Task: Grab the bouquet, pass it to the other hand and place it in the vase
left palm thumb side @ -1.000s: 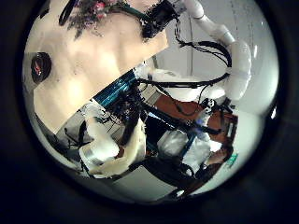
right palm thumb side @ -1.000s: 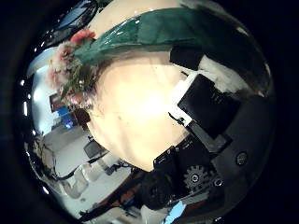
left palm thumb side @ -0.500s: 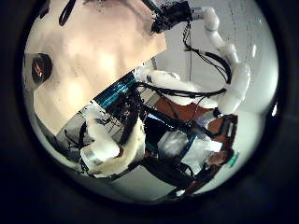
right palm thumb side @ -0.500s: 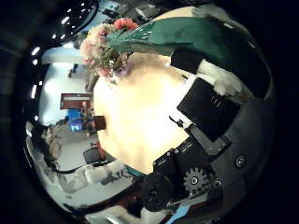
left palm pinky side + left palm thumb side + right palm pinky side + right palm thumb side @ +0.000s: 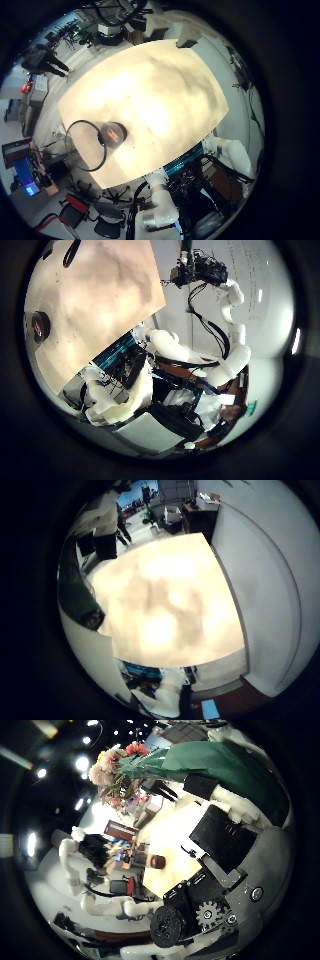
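The bouquet [image 5: 122,768] has a head of mixed flowers and a long wrapped stem [image 5: 215,760]. In the right thumb side palm view my right hand's fingers [image 5: 225,835] curl round that wrap and hold the bouquet high above the table [image 5: 185,825]. The wrap also runs along the edge of the right little finger side palm view [image 5: 75,580]. The vase [image 5: 115,132] is a tall clear vessel with a dark rim and base, standing on the table, also in the left thumb side palm view [image 5: 40,326] and small in the right thumb side palm view [image 5: 157,862]. My left hand [image 5: 120,400] hangs over the table's edge with relaxed fingers, holding nothing.
The pale table top [image 5: 150,85] fills the left little finger side palm view; the dark loop [image 5: 85,145] is the rim of the clear vase. My right hand [image 5: 198,268] shows raised on its arm beyond the table edge. Room clutter surrounds the table [image 5: 170,600].
My right hand has lifted the bouquet up and away from the table; the table looks smaller and farther below it. In the left thumb side palm view the right hand has risen.
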